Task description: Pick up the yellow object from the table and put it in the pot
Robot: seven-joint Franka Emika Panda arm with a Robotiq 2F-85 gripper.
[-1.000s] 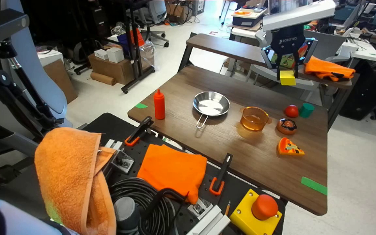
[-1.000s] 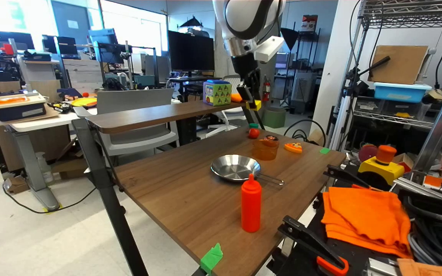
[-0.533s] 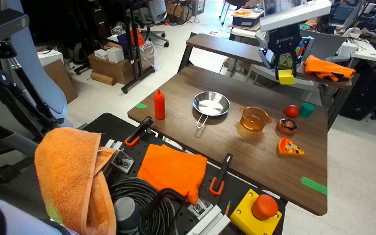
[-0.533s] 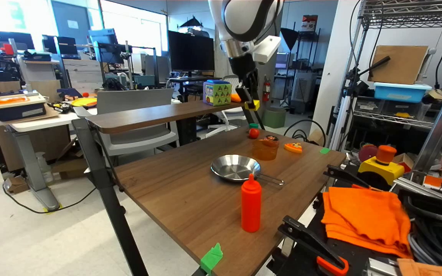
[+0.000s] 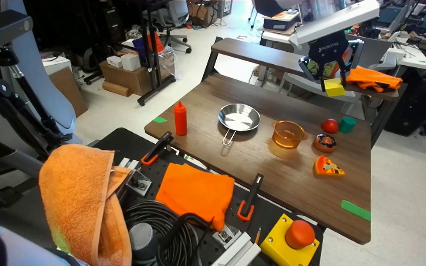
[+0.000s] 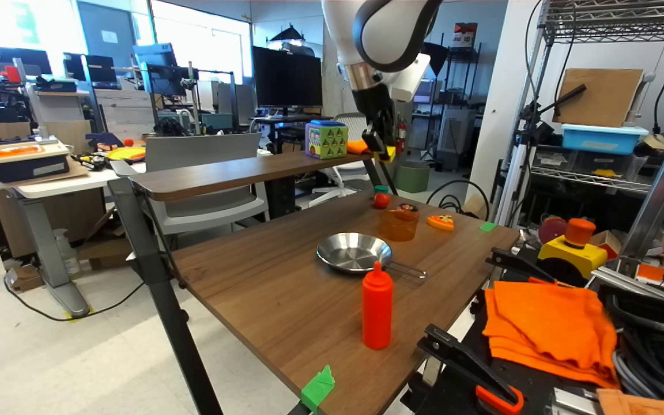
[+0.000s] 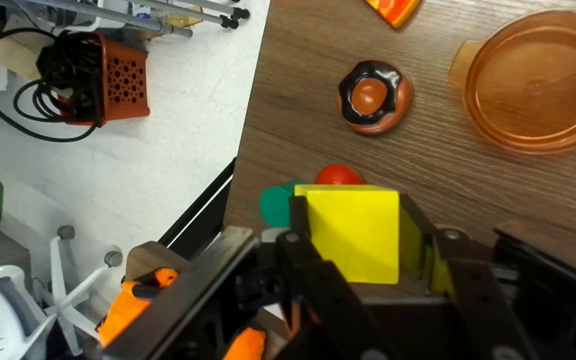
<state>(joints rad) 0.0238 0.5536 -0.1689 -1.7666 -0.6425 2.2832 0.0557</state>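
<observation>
Pinches the yellow block (image 7: 353, 235) in the gripper (image 5: 333, 87), with the dark fingers (image 7: 299, 216) pressed against two opposite sides of it. Holds it up in the air, clear of the table (image 5: 279, 173) and tilted slightly in an exterior view, well apart from the amber pot (image 5: 288, 135). In the wrist view, covers part of a red ball (image 7: 339, 174) and a green cylinder (image 7: 274, 206) with the block and fingers.

On the table, in an exterior view: the amber pot, upright, between a silver pan (image 5: 239, 117) and a doughnut (image 5: 324, 143). Near the doughnut, the red ball, just beside the green cylinder; whether touching, hard to tell. Also near the doughnut, on its opposite side, a pizza slice (image 5: 329, 168), lying flat. Beyond the pan, away from the amber pot, a red bottle (image 5: 181, 120), standing upright.

Behind the table, a raised shelf (image 5: 253, 51) with an orange cloth (image 5: 374, 77); there too, in an exterior view, a patterned box (image 6: 327, 140). Alongside the table, on a black board (image 5: 128, 141): a folded orange cloth (image 5: 196, 194), two black clamps (image 5: 253, 193), and a yellow box (image 5: 279, 248) with a red button (image 5: 300, 234). On the floor, in the wrist view, a red basket (image 7: 127, 85) with black cable (image 7: 84, 65) in it.
</observation>
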